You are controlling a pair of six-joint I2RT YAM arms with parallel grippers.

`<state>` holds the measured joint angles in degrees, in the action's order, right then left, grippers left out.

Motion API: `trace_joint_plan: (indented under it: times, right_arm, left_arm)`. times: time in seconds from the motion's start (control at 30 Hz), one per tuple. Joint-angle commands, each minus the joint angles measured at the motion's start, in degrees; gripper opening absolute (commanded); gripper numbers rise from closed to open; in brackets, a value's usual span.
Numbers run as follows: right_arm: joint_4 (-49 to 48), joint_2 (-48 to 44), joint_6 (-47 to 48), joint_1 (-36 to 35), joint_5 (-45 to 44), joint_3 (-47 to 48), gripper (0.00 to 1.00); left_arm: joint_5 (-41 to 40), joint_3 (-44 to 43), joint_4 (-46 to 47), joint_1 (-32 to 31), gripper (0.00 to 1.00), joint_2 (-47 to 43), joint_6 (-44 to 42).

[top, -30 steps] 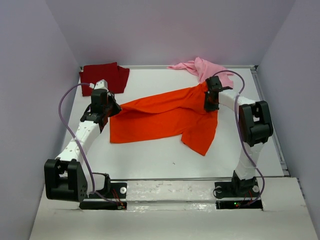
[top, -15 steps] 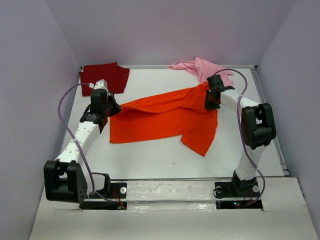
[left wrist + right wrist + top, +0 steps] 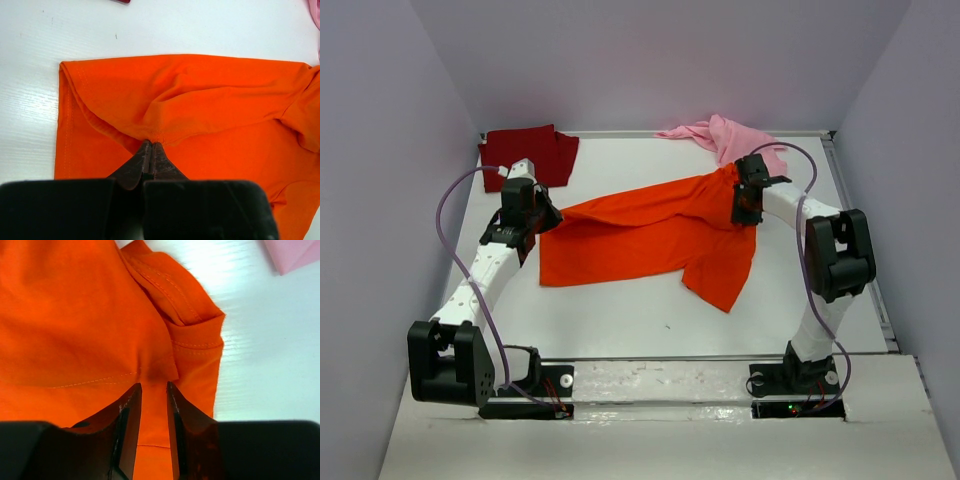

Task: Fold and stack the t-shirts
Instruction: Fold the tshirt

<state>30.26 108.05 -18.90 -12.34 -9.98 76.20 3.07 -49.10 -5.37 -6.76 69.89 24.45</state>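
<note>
The dark red tee [image 3: 530, 152] is lying flat in the far left corner of the table [image 3: 650, 310]; just nearer, the left gripper [image 3: 151, 150] is clenching a pinch of the left edge of the orange tee [image 3: 640, 235]. The orange tee is sprawling across the middle; the right gripper [image 3: 153, 387] is poised over its right sleeve, jaws parted, cloth showing between them; the pink tee [image 3: 725, 135] is lying crumpled just behind.

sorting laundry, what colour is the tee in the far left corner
Dark red tee, top external view.
</note>
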Motion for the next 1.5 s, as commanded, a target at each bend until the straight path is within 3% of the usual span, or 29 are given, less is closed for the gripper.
trace_joint_plan:
  times: [0.0,0.7,1.23,1.47]
  right_arm:
    - [0.0,-4.1,-0.4,0.4,-4.3,-0.5,0.33]
    - [-2.6,0.4,-1.1,0.4,-6.2,-1.8,0.34]
    - [-0.6,-1.4,-0.3,0.4,-4.0,3.0,0.35]
    - [-0.6,3.0,-0.4,0.4,-3.3,3.9,0.35]
  left_arm:
    - [1.3,0.7,2.4,-0.3,0.0,-1.4,-0.7]
    - [1.9,1.2,2.6,-0.4,0.0,-2.5,-0.7]
    - [1.1,1.2,2.5,-0.4,0.0,-3.0,-0.9]
    - [1.0,1.3,2.4,-0.4,0.0,-3.2,-1.1]
